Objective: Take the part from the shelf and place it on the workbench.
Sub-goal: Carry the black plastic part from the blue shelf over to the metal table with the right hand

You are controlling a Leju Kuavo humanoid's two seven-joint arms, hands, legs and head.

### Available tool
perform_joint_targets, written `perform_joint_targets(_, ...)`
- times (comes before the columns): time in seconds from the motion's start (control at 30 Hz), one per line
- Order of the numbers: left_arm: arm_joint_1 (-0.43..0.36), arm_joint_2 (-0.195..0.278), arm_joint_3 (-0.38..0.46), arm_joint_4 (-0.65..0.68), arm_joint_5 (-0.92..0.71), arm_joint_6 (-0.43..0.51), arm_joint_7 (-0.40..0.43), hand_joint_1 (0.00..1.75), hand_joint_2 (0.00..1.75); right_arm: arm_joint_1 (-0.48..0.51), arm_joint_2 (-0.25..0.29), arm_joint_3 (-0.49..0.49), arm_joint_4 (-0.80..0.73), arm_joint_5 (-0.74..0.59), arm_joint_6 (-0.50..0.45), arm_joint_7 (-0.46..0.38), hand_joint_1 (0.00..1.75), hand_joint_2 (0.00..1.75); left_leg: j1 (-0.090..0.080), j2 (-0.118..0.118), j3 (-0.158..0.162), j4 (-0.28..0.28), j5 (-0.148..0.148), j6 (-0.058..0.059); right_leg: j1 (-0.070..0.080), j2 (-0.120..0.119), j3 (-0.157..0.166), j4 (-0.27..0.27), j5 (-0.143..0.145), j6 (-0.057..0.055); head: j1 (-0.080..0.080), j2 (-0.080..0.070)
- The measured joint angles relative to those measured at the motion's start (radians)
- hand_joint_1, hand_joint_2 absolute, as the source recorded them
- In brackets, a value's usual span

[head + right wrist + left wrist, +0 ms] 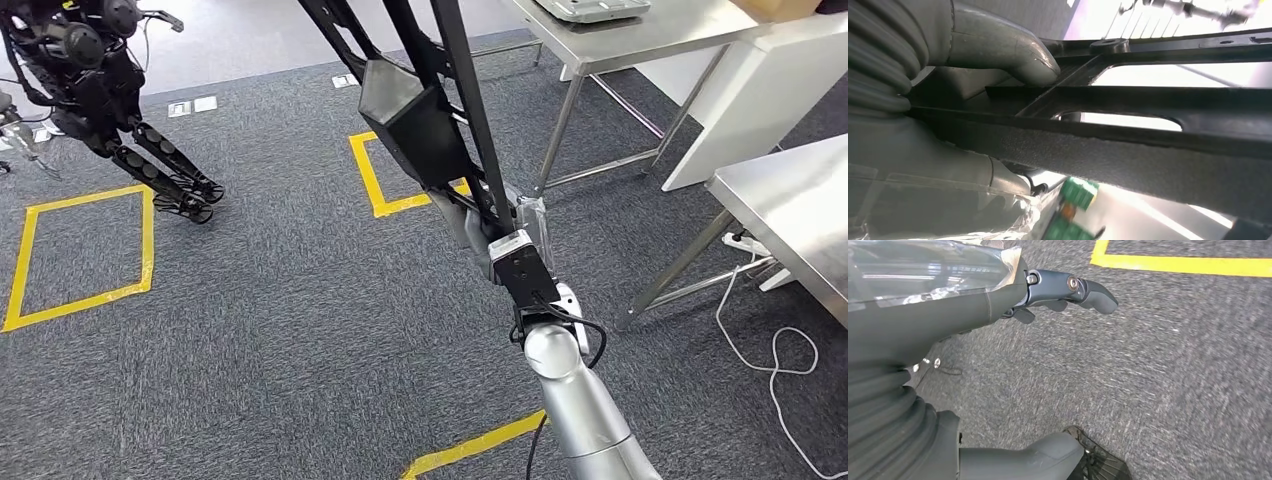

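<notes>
The part is a long black frame of bars with a boxy middle, slanting up over the carpet in the head view. My right hand grips its lower end, at the tip of my silver right arm. In the right wrist view my thumb lies over one black bar and the fingers wrap it from the other side. A steel workbench stands at the right, clear of the part. My left hand hangs over grey carpet, its fingers and thumb apart with nothing between them.
A second steel table and a white cabinet stand at the back right. A white cable loops on the floor by the workbench legs. Another black robot stands at the far left. Yellow tape squares mark the carpet.
</notes>
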Motion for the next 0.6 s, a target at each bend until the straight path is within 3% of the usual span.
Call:
perform_joint_targets(0.03,0.000,0.000,0.000,0.000,-0.002,-0.002,0.000,0.00,1.75,0.000,0.000,0.000,0.000,0.004,-0.004,0.002,1.75,1.75,-0.002,0.009,0.001,0.002,-0.002,-0.005,0.003,-0.006,0.010,-0.020,0.004,-0.006,-0.001,0.000)
perform_joint_targets(0.1,-0.003,0.000,0.001,0.000,-0.004,-0.003,0.000,0.00,1.75,0.000,-0.002,0.001,0.000,0.008,-0.009,0.005,1.75,1.75,0.001,0.023,0.003,0.004,-0.007,-0.016,0.004,0.018,0.009,-0.024,0.009,-0.019,-0.003,0.000)
perform_joint_targets(0.17,-0.005,0.000,0.002,0.000,-0.004,-0.003,0.000,0.00,1.75,-0.001,-0.003,0.000,0.000,0.010,-0.010,0.007,1.75,1.75,0.010,-0.015,-0.008,0.034,-0.033,-0.027,-0.002,0.041,0.009,-0.027,0.013,-0.035,-0.004,0.000)
perform_joint_targets(0.23,-0.004,-0.001,0.003,0.000,-0.004,-0.003,0.000,0.00,1.75,-0.003,-0.002,0.002,0.000,0.015,-0.014,0.008,1.75,1.75,0.014,-0.076,-0.058,0.147,-0.097,-0.033,-0.004,0.063,0.010,-0.028,0.016,-0.049,-0.006,0.000)
perform_joint_targets(0.3,-0.001,-0.001,0.004,0.001,-0.004,-0.003,0.000,0.00,1.75,-0.002,0.000,0.005,0.000,0.024,-0.020,0.008,1.75,1.75,0.014,-0.096,-0.123,0.277,-0.148,-0.033,0.001,0.087,0.010,-0.028,0.016,-0.054,-0.007,0.000)
perform_joint_targets(0.33,0.000,0.000,0.004,0.001,-0.004,-0.003,0.000,0.00,1.75,-0.001,0.001,0.006,0.001,0.028,-0.024,0.009,1.75,1.75,0.014,-0.098,-0.140,0.304,-0.146,-0.031,0.003,0.100,0.010,-0.027,0.016,-0.055,-0.007,0.000)
perform_joint_targets(0.37,0.000,0.000,0.004,0.000,-0.004,-0.003,0.000,0.00,1.75,-0.001,0.000,0.007,0.002,0.033,-0.027,0.009,1.75,1.75,0.014,-0.100,-0.140,0.293,-0.125,-0.028,0.005,0.114,0.011,-0.027,0.016,-0.055,-0.007,0.000)
perform_joint_targets(0.4,0.000,0.000,0.005,0.000,-0.004,-0.003,0.000,0.00,1.75,-0.001,0.000,0.007,0.003,0.037,-0.029,0.009,1.75,1.75,0.014,-0.106,-0.123,0.247,-0.088,-0.024,0.006,0.129,0.013,-0.026,0.017,-0.055,-0.007,0.000)
perform_joint_targets(0.47,0.000,0.000,0.007,0.000,-0.003,-0.002,0.000,0.00,1.75,-0.005,0.001,0.008,0.004,0.042,-0.033,0.010,1.75,1.75,0.016,-0.153,-0.063,0.110,-0.015,-0.013,0.008,0.154,0.014,-0.024,0.017,-0.053,-0.007,0.000)
perform_joint_targets(0.53,0.000,0.001,0.009,0.001,-0.003,-0.002,0.000,0.00,1.75,-0.011,0.002,0.010,0.006,0.045,-0.037,0.010,1.75,1.75,0.016,-0.196,-0.029,0.031,0.008,-0.008,0.007,0.177,0.005,-0.021,0.020,-0.047,-0.007,0.000)
perform_joint_targets(0.57,0.000,0.001,0.009,0.001,-0.002,-0.001,0.000,0.00,1.75,-0.013,0.002,0.011,0.008,0.045,-0.038,0.011,1.75,1.75,0.015,-0.201,-0.027,0.023,0.005,-0.007,0.005,0.188,0.000,-0.021,0.023,-0.042,-0.007,0.000)
perform_joint_targets(0.6,0.000,0.001,0.010,0.001,-0.002,-0.001,0.000,0.00,1.75,-0.014,0.001,0.012,0.009,0.045,-0.038,0.011,1.75,1.75,0.012,-0.188,-0.025,0.018,0.005,-0.006,0.002,0.201,-0.006,-0.023,0.026,-0.034,-0.007,0.000)
